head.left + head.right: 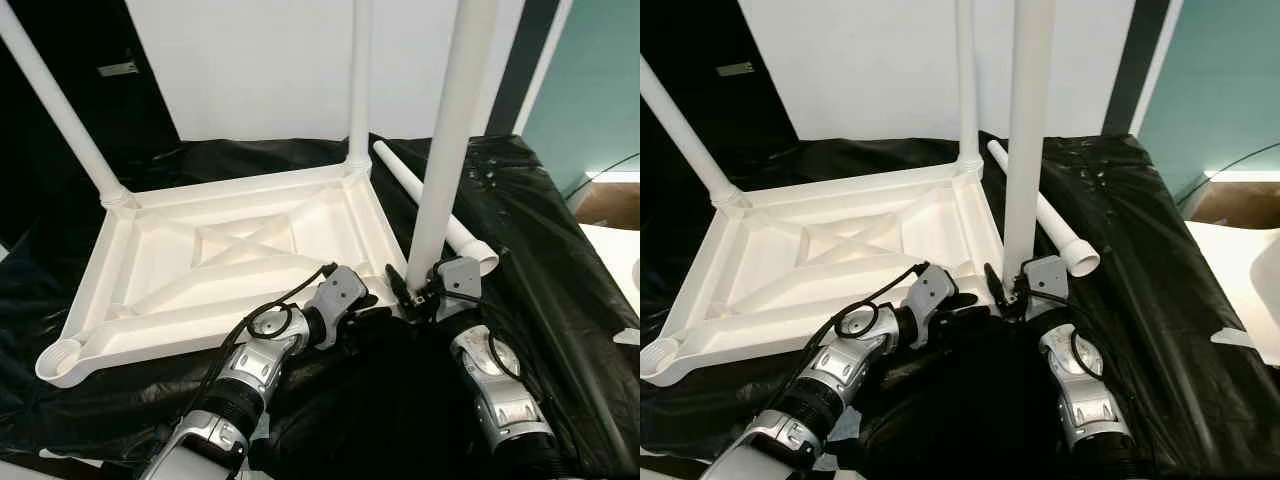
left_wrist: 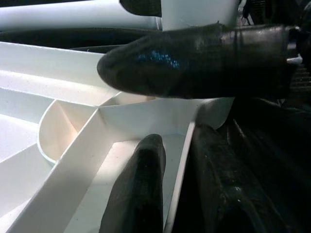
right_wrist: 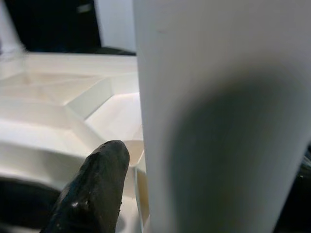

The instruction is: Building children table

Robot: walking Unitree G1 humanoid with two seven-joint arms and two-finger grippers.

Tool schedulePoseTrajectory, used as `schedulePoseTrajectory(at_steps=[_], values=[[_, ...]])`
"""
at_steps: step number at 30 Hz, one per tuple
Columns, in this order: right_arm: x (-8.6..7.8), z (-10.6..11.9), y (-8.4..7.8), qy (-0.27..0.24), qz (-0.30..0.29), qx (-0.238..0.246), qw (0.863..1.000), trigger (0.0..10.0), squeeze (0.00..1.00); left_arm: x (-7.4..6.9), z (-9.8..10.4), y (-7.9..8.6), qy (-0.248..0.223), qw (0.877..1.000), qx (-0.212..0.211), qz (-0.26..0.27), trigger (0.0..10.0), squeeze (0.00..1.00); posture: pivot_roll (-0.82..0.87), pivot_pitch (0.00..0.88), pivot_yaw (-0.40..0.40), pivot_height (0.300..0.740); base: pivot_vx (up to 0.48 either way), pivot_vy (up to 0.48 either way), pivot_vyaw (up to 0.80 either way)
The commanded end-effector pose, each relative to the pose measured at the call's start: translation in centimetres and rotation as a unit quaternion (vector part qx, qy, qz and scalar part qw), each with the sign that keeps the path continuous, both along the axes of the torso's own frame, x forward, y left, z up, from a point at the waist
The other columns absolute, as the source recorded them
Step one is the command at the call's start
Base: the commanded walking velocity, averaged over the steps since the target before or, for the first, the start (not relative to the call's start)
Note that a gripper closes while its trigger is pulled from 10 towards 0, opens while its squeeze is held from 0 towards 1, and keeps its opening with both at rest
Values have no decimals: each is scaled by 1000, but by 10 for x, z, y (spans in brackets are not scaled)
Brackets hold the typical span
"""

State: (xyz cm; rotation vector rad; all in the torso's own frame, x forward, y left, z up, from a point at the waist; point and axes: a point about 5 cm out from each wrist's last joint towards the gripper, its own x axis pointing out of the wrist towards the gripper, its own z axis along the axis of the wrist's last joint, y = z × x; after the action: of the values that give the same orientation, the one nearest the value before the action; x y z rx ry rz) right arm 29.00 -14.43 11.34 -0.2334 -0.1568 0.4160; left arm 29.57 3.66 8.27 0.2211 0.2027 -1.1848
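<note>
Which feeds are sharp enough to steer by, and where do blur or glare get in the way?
Left eye view: sharp, evenly lit, mild sheen on the black sheet. Right wrist view: the table leg looms soft and shadowed, one finger blurred. Left wrist view: fingers out of focus, blue glint on the upper one.

Upright legs (image 1: 450,140) ring the tabletop (image 1: 220,260), loose leg (image 1: 430,205) lying right, open centre

Both eye views are evenly and brightly lit and sharp. The white tabletop (image 1: 240,250) is nearly overexposed, and soft highlights are thrown off the black sheet (image 1: 520,200). In the right wrist view the near leg (image 3: 218,116) is blurred and shaded down one side. In the left wrist view a bluish glint is seen on one finger (image 2: 194,60).
</note>
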Motion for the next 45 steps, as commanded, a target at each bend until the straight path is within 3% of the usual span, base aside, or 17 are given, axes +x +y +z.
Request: schedulePoseTrajectory(at_steps=[1, 3, 5, 8, 13, 14, 15, 16, 25, 29, 30, 31, 33, 34, 36, 38, 45], values=[[2, 0, -1, 6, 23, -8, 1000, 10000, 0, -17, -38, 11, 83, 996, 43, -2, 10000, 0, -17, 0, 42, 740, 0, 0, 0], [5, 2, -7, 7, 33, -19, 999, 10000, 0, -17, -37, 11, 82, 996, 44, -2, 10000, 0, -17, 0, 42, 740, 0, 0, 0], [10, 6, -24, 38, 105, -50, 993, 10000, 0, -18, -37, 11, 82, 996, 45, -5, 10000, 0, -29, 0, 50, 740, 0, 0, 0], [10, 9, -30, 54, 147, -70, 985, 10000, 0, -18, -37, 11, 81, 996, 45, -6, 10000, 0, -32, 0, 55, 740, 0, 0, 0], [17, 18, -49, 88, 186, -119, 971, 10000, 0, -19, -37, 11, 82, 996, 45, -8, 10000, 0, -33, 0, 53, 740, 0, 0, 0], [19, 20, -52, 93, 203, -134, 965, 9255, 0, -19, -37, 11, 82, 996, 45, -7, 10000, 0, -32, 0, 53, 740, 0, 0, 0], [19, 20, -52, 93, 203, -134, 965, 9255, 0, -19, -37, 11, 82, 996, 45, -7, 10000, 0, -32, 0, 53, 740, 0, 0, 0], [19, 21, -52, 100, 222, -137, 960, 0, 0, -18, -37, 11, 83, 996, 45, -6, 10000, 0, -26, 0, 51, 740, 0, 0, 0], [16, 19, -52, 115, 256, -134, 950, 0, 0, -18, -37, 12, 82, 996, 44, -3, 10000, 0, -26, 0, 51, 740, 0, 0, 0], [6, 6, -44, 136, 259, -115, 949, 0, 0, -18, -37, 13, 82, 996, 44, 0, 10000, 0, -16, 0, 47, 740, 0, 0, 0], [2, 0, -33, 122, 237, -95, 959, 0, 0, -18, -37, 13, 82, 996, 43, 0, 10000, 0, -13, 0, 44, 740, 0, 0, 0], [2, 0, -33, 122, 237, -95, 959, 0, 0, -18, -37, 13, 82, 996, 43, 0, 10000, 0, -13, 0, 44, 740, 0, 0, 0], [-4, -7, -19, 96, 168, -47, 980, 0, 0, -19, -36, 12, 82, 996, 41, 1, 10000, 0, -10, 0, 40, 740, 0, 0, 0], [-4, -7, -19, 96, 168, -47, 980, 0, 0, -19, -36, 12, 82, 996, 41, 1, 10000, 0, -10, 0, 40, 740, 0, 0, 0], [-9, -13, -15, 60, 46, 2, 997, 0, 0, -21, -37, 11, 84, 996, 40, 0, 10000, 0, -6, 0, 42, 740, 0, 0, 0], [-11, -11, -16, 28, -48, 36, 998, 0, 0, -23, -40, 13, 88, 995, 42, 0, 10000, 0, -7, 0, 43, 740, 0, 0, 0], [-12, -10, -12, 19, -71, 41, 996, 0, 0, -22, -39, 12, 88, 995, 42, -1, 10000, 0, -18, 0, 50, 740, 0, 0, 0]])
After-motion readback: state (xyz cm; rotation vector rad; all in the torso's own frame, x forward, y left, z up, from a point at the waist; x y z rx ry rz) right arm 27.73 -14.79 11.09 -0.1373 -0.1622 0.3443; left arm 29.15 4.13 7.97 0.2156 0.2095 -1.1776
